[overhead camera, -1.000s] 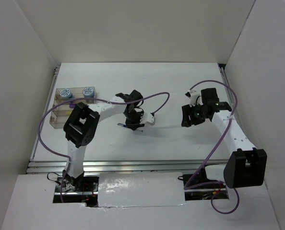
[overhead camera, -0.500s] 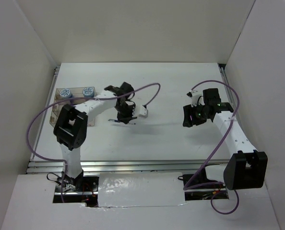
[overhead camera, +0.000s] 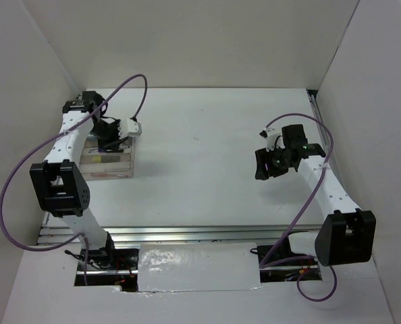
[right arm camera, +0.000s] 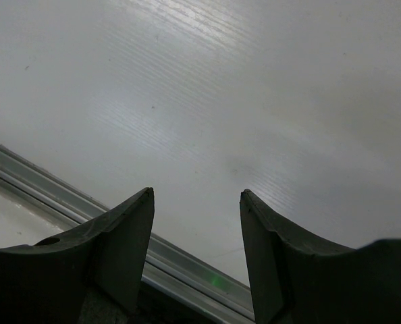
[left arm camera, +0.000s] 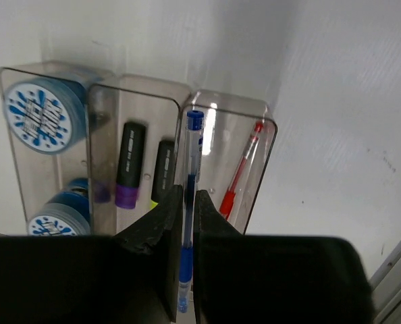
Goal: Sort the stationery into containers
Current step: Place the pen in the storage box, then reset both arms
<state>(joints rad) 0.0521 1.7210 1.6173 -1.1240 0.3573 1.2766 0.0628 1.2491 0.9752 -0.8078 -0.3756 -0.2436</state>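
Blue pen [left arm camera: 189, 169] (left hand [left arm camera: 189, 194]) over tray [left arm camera: 271, 129]

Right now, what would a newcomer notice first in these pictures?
The left hand, shut on a blue pen, hangs over the clear tray at the table's far left. In the tray lie two blue rolls, two highlighters and a red pen. The right hand hangs open above the table at the right.

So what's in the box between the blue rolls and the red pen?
The purple highlighter and the yellow highlighter, in the middle compartment, seen in the left wrist view.
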